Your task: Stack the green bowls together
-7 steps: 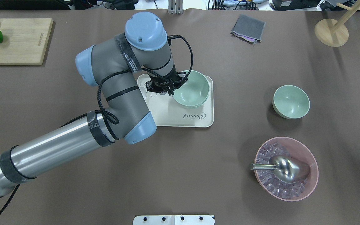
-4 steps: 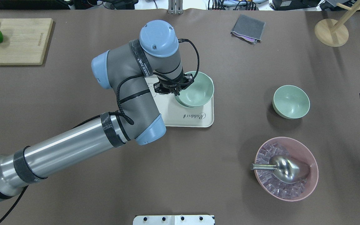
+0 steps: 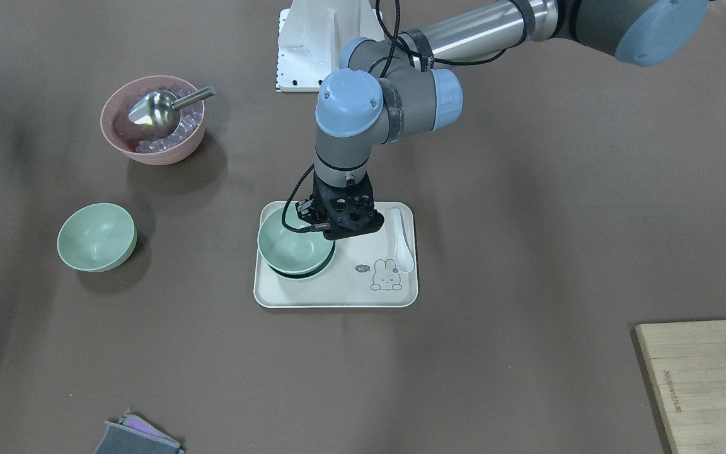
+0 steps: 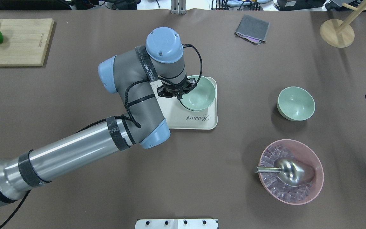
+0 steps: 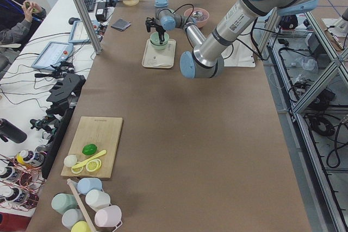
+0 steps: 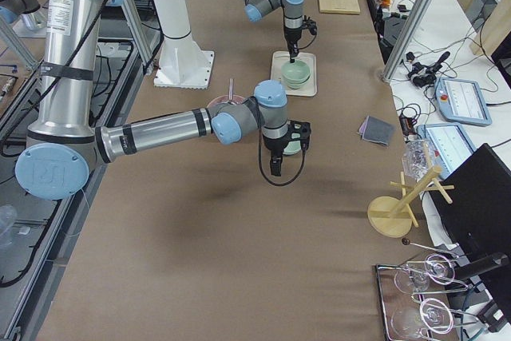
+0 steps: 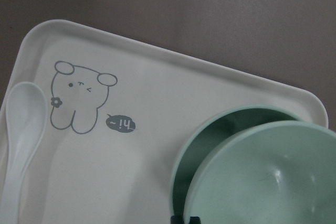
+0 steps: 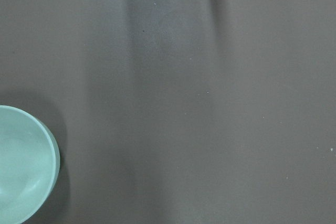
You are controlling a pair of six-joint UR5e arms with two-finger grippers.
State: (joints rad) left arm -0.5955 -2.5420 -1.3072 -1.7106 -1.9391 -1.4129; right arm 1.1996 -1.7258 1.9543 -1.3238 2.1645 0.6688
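Note:
My left gripper (image 4: 180, 93) is shut on the rim of a green bowl (image 4: 199, 92) and holds it tilted in a second green bowl (image 7: 199, 145) that stands on the cream tray (image 4: 202, 122). The left wrist view shows the held bowl (image 7: 273, 177) sitting off-centre in the lower one. Both also show in the front view (image 3: 292, 247). The third green bowl (image 4: 295, 103) stands alone on the table to the right. My right gripper (image 6: 275, 167) hangs next to it; it is open. The right wrist view shows only that bowl's edge (image 8: 23, 163).
A white spoon (image 3: 403, 243) lies on the tray beside the rabbit drawing. A pink bowl (image 4: 310, 149) with ice and a metal scoop (image 4: 292, 171) stands at the front right. A cutting board (image 4: 21, 41), grey cloth (image 4: 253, 28) and wooden stand (image 4: 337, 33) are at the back.
My left arm has moved a little right and lowered the held green bowl closer into the bowl on the tray. The third bowl has not moved.

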